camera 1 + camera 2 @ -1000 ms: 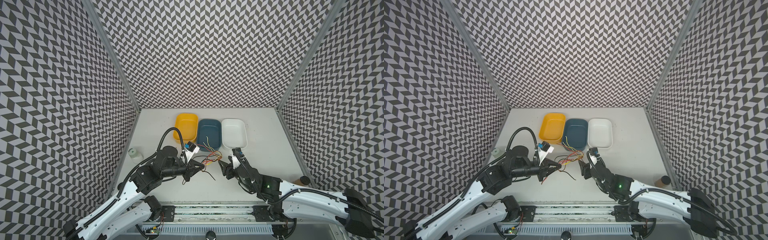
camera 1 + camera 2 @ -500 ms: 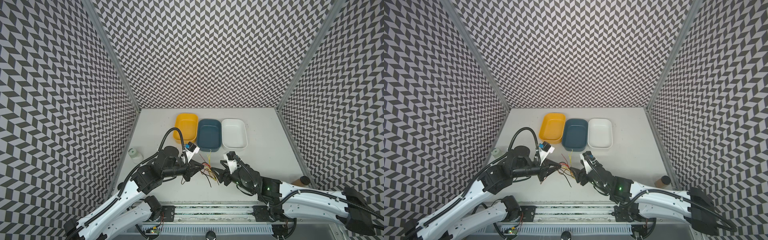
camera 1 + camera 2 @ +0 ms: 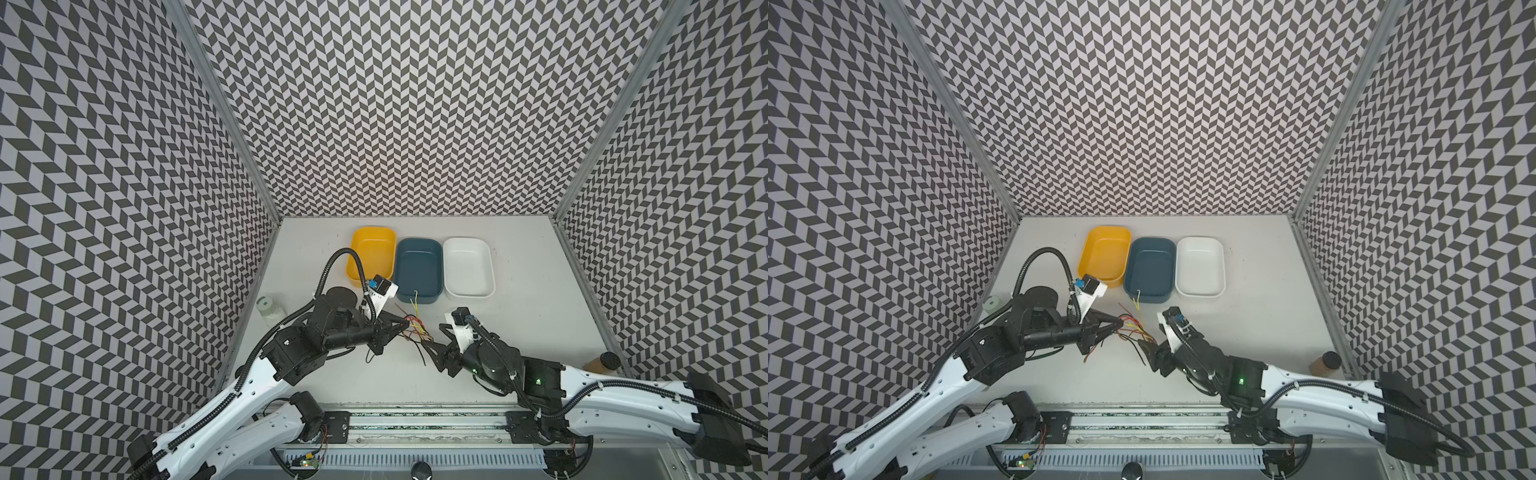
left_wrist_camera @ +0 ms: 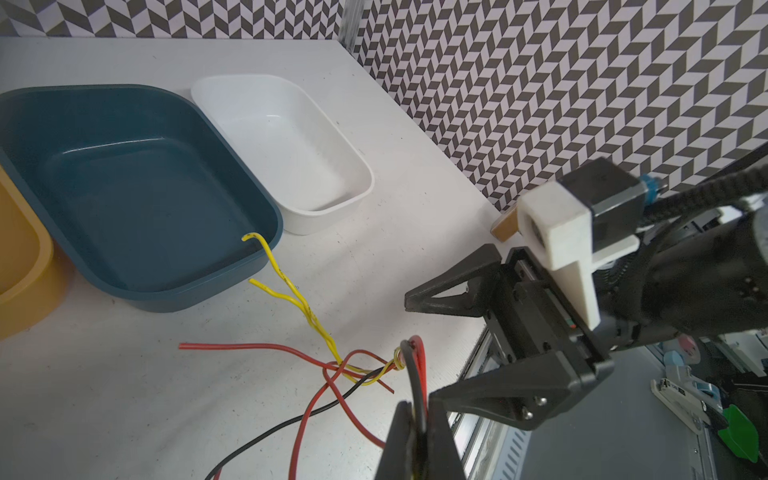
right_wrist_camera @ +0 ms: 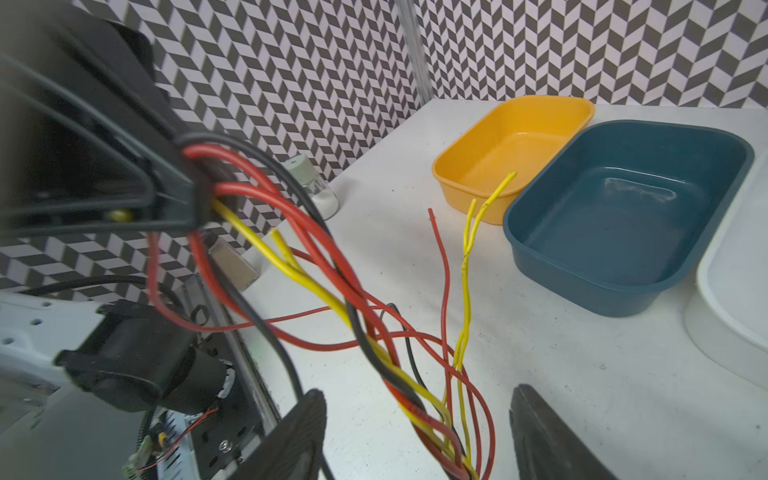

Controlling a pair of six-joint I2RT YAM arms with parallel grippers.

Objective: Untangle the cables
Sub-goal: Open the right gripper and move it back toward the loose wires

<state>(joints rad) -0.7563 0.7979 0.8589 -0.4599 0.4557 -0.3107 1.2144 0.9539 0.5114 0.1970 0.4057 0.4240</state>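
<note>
Blue tray (image 3: 432, 296) sits just behind the cables (image 3: 415, 332), a jar (image 3: 268, 308) well apart.

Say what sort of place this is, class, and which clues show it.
Probably a robot test booth: patterned walls box in a white table, and two robot arms reach for tangled cables.

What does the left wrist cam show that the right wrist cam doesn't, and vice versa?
Left wrist only: the whole white plastic tray; the other view catches just its edge. Right wrist only: the small clear jar with a pale lid and the whole yellow plastic tray. Both: the dark blue plastic tray, the tangled thin red, yellow and black cables, the left gripper shut on them and the right gripper with fingers spread.
</note>
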